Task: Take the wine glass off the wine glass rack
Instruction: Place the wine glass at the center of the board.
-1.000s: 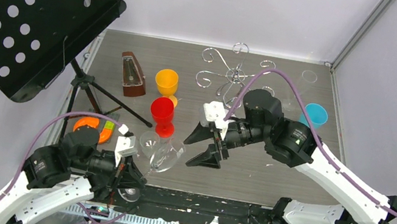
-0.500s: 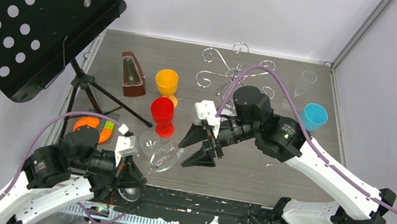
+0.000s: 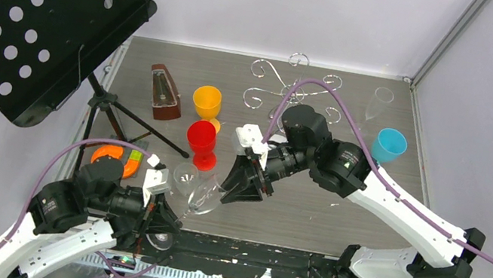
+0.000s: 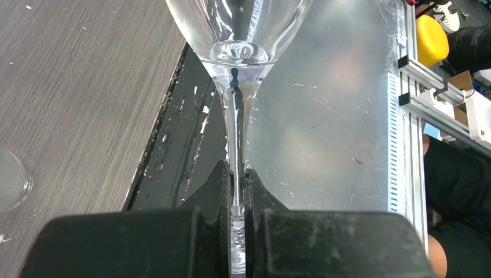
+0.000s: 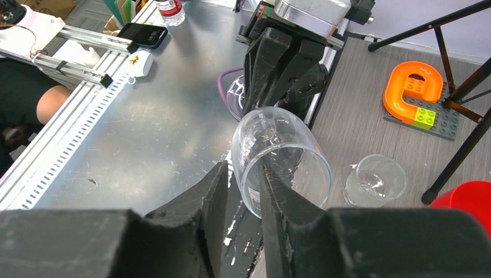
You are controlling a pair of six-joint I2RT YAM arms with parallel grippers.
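Observation:
The clear wine glass (image 3: 201, 194) hangs tilted over the table's near edge, away from the chrome wine glass rack (image 3: 290, 89) at the back. My left gripper (image 4: 238, 179) is shut on its thin stem (image 4: 234, 124), below the bowl. My right gripper (image 5: 244, 168) has come to the bowl's mouth. One finger is outside the rim and the other finger (image 5: 278, 197) reaches inside the wine glass (image 5: 272, 130). The jaws stand narrow, with a sliver of space still showing beside the glass wall. From above, my right gripper (image 3: 239, 184) meets the bowl just right of my left gripper (image 3: 158, 211).
A red goblet (image 3: 202, 139), a yellow cup (image 3: 207, 101) and a wooden metronome (image 3: 165, 92) stand left of centre. A small tumbler (image 5: 376, 179) sits by the bowl. A music stand (image 3: 29, 9), an orange toy (image 3: 116, 158), a blue cup (image 3: 389, 143) and a clear glass (image 3: 381, 102) ring the table.
My right arm has moved left and down to the bowl's rim, and its jaws have narrowed from wide open. The left gripper and the glass have stayed put.

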